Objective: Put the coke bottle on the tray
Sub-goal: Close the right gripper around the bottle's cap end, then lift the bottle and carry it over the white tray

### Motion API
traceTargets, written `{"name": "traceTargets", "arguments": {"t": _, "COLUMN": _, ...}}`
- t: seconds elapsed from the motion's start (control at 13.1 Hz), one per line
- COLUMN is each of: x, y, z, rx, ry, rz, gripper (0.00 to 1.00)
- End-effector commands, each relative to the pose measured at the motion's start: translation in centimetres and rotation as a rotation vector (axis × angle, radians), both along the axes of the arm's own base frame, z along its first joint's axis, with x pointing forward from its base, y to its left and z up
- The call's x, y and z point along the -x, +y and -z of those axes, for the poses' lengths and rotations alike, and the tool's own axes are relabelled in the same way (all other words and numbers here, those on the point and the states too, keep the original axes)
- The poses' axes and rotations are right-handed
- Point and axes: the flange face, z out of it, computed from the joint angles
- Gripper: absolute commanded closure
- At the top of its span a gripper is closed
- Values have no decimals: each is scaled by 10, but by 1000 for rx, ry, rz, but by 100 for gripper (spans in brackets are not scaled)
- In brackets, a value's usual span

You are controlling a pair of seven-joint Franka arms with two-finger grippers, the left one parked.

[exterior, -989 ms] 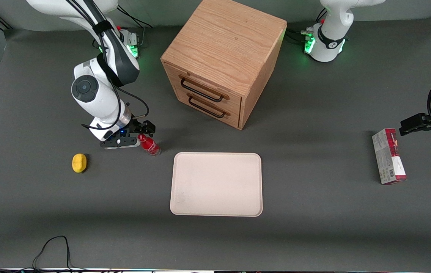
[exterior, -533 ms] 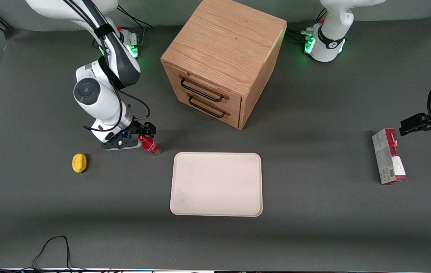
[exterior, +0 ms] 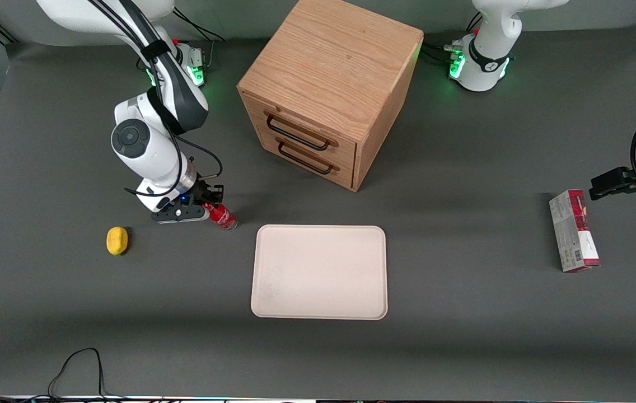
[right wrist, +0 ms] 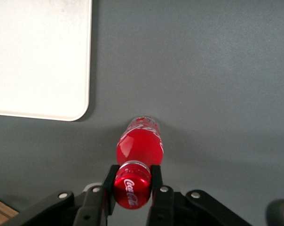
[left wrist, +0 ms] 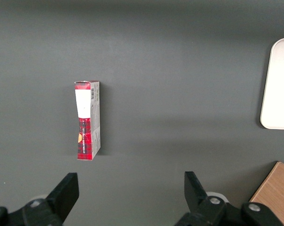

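Front view: whole dark grey worktop (exterior: 463,336) with a wooden drawer cabinet (exterior: 329,89), a cream-white tray (exterior: 319,272), a yellow lemon-like object (exterior: 117,240) and a red-and-grey box (exterior: 573,230) toward the parked arm's end. From here the coke bottle (exterior: 223,216) shows only as a small red shape partly covered by the gripper (exterior: 206,206).

Right wrist view: close look down on the bottle (right wrist: 139,147), showing the white lettering on the red cap (right wrist: 131,184) and on the body, and one rounded corner of the tray (right wrist: 38,56) just beside it. A corner of the cabinet shows; lemon-like object and box do not appear.

Left wrist view: the box (left wrist: 87,120) lying flat, and one edge of the tray (left wrist: 278,84). Bottle does not appear.

Arm pose: working arm bent at the elbow, forearm angled downward, wrist low over the worktop between the lemon-like object and the tray.

Jaws: clamped on the bottle's cap, one finger (right wrist: 109,186) against each side, the gap no wider than the cap.

Bottle: standing on the worktop, base down, near the tray's corner that lies toward the working arm and farther from the front camera; apart from the tray, not on it. Tray surface bare.
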Motion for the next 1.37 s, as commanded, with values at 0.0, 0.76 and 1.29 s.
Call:
{"name": "traceTargets", "arguments": {"t": 0.0, "x": -19, "y": 9, "z": -28, "rx": -12, "ry": -16, "rz": 16, "gripper": 100}}
{"name": "traceTargets", "arguments": {"t": 0.76, "x": -110, "y": 9, "z": -227, "rx": 49, "ry": 69, "rz": 2, "gripper": 100}}
{"name": "traceTargets", "arguments": {"t": 1.29, "x": -176, "y": 53, "z": -195, "rx": -103, "ry": -40, "rz": -36, "gripper": 100}}
